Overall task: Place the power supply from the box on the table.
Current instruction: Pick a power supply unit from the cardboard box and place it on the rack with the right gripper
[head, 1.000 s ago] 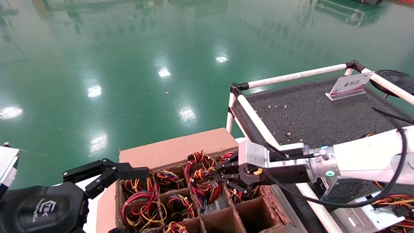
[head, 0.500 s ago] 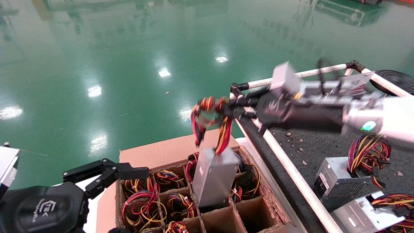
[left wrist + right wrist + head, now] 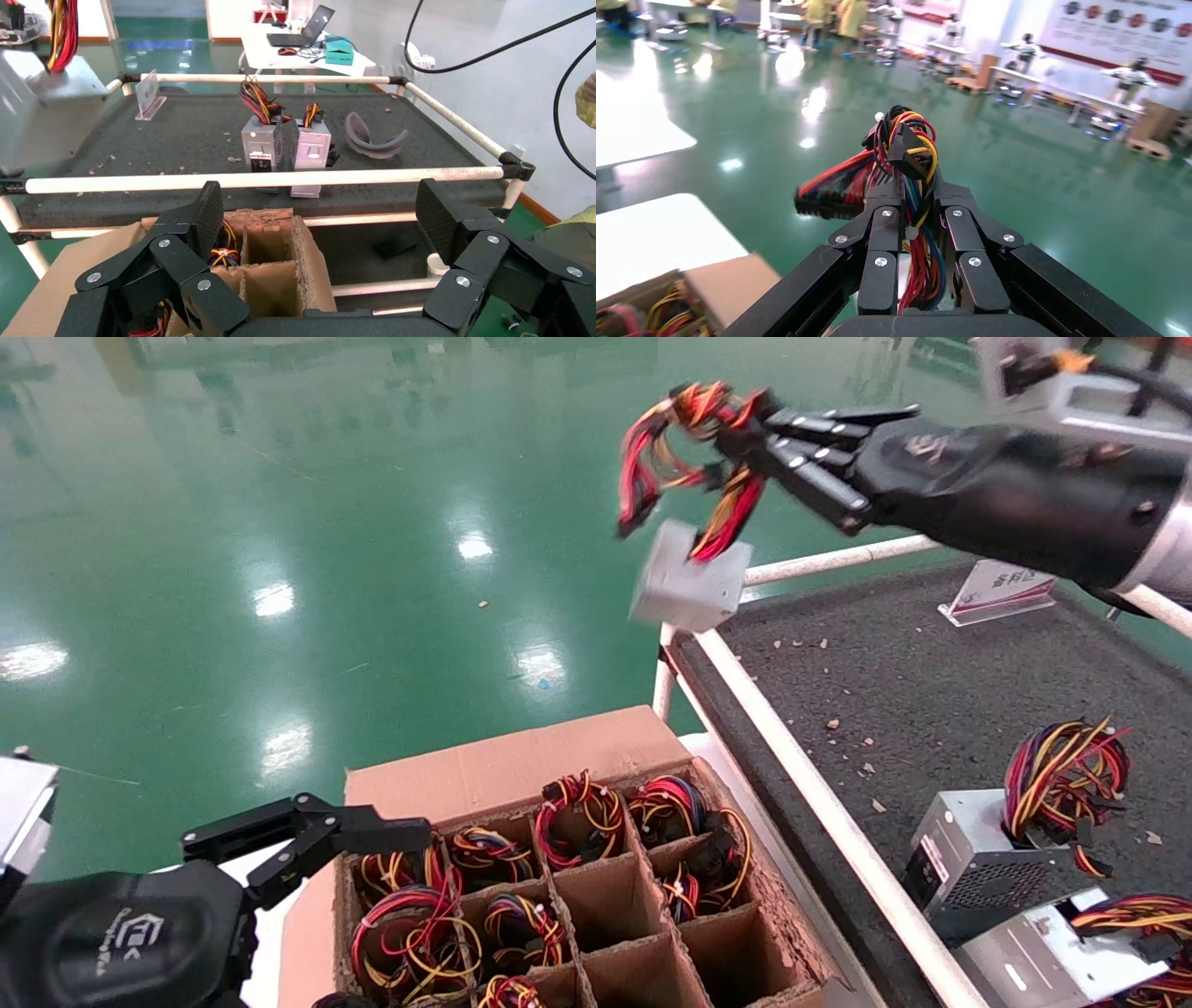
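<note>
My right gripper (image 3: pixel 745 426) is high above the table's far-left corner, shut on a looped bundle of red, yellow and orange wires (image 3: pixel 684 439). The power supply (image 3: pixel 691 587), a plain silver-grey cuboid, hangs tilted from those wires over the white rail, clear of the box (image 3: pixel 521 761). In the right wrist view the gripper (image 3: pixel 914 200) clamps the wires (image 3: pixel 909 151) between its fingers. The dark speckled table (image 3: pixel 931 682) lies to the right. My left gripper (image 3: pixel 372 840) stays low at the box's left side, open (image 3: pixel 323 210) and holding nothing.
Two vented silver units (image 3: pixel 968 868) (image 3: pixel 1043 961) with wire bundles lie on the table's near right. A sign (image 3: pixel 1006 589) and a black disc (image 3: pixel 1145 565) are at the far edge. A white rail (image 3: pixel 819 803) separates box and table. Several box cells hold wire bundles (image 3: pixel 410 933).
My right gripper has risen steeply with the wire bundle, pulling the power supply up out of its cell and toward the table's far-left corner. The left arm has not moved.
</note>
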{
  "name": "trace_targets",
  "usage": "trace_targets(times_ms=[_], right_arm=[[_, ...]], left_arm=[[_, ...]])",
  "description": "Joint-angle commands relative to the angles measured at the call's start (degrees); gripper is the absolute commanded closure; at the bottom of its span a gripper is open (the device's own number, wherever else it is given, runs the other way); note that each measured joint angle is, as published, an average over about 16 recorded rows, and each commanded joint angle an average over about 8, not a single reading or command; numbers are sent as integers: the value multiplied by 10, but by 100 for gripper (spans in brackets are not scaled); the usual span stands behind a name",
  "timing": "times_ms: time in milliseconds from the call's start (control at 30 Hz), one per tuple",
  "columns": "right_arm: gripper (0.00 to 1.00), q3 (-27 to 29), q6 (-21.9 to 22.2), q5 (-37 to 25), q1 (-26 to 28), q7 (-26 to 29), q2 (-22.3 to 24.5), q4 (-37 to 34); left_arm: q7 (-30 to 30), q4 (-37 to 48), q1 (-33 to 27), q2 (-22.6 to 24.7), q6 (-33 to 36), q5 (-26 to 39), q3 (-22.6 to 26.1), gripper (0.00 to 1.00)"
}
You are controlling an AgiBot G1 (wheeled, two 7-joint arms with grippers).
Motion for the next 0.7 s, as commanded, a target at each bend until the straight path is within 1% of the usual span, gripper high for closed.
trace_targets(times_ms=[33, 267, 700], right_arm=[[100, 4, 7, 7, 2, 6, 7, -2], [100, 9, 20, 14, -8, 14, 34, -6], [100, 22, 27, 32, -37, 37, 83, -11]], left_arm=[[0, 0, 0, 0, 0, 0, 0, 0], [0, 0, 0, 0, 0, 0, 0, 0], [0, 0, 0, 0, 0, 0, 0, 0]])
